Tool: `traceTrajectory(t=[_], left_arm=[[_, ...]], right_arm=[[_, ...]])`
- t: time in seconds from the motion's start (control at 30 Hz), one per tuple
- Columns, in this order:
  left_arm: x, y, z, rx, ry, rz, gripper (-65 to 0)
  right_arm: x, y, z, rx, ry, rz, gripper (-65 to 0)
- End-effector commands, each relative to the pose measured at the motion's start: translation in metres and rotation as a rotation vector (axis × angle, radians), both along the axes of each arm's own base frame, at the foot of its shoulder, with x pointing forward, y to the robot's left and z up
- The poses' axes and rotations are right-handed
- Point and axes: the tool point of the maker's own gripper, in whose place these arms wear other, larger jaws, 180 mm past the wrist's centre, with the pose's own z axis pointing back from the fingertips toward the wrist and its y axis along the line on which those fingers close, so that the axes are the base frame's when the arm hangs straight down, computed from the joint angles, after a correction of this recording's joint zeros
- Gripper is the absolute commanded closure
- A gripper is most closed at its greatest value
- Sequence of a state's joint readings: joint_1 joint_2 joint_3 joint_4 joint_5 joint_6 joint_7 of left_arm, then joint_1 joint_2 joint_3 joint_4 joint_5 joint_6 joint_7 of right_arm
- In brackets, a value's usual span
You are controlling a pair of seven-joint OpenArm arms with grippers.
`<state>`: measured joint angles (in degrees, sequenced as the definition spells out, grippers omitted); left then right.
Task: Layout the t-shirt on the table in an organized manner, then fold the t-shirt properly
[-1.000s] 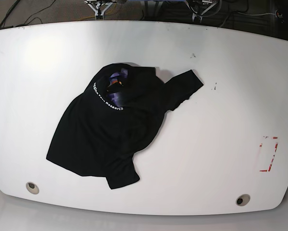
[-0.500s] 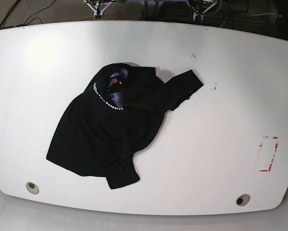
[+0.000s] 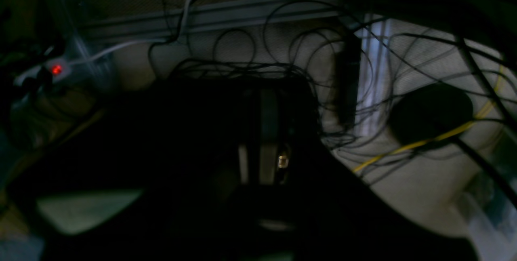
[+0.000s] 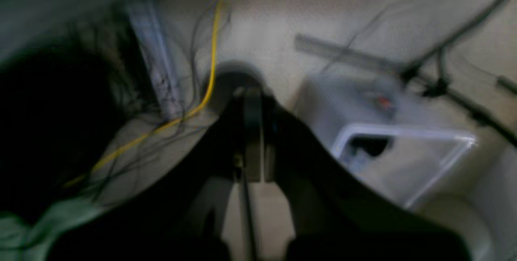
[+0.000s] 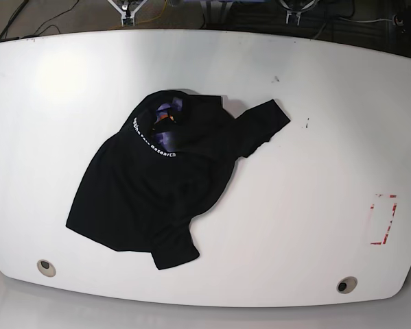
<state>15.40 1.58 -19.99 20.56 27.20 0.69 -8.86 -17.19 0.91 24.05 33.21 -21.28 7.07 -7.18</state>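
Both pairs of jaws are shut on nothing, left gripper [image 3: 262, 148] and right gripper [image 4: 250, 139] hanging off beyond the far edge over floor cables. Since a moment ago the arms have slipped further out of sight; the t-shirt [image 5: 157, 185] hasn't moved, crumpled left of centre on the surface [image 5: 315, 137], well left of the red mark [image 5: 383, 219]. Spreading hasn't begun. No containers here.

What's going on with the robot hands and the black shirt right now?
Both hands shut, off the table, holding nothing. Black cloth t-shirt lies crumpled on the glossy white table, untouched. Nothing in the way.
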Motion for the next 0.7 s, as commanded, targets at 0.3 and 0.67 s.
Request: traceTrajectory(t=[0.3,0.67], left_arm=[[-0.004,-0.018,-0.006,-0.050,0.021,0.002,-1.9],[0.010,-0.018,-0.002,-0.055,-0.069,-0.001,-1.9]], right_arm=[[0.001,0.020,-0.008,0.059,-0.013,-0.009,0.0],[-0.001,0.020,-0.008,0.059,-0.020,-0.006,0.0]])
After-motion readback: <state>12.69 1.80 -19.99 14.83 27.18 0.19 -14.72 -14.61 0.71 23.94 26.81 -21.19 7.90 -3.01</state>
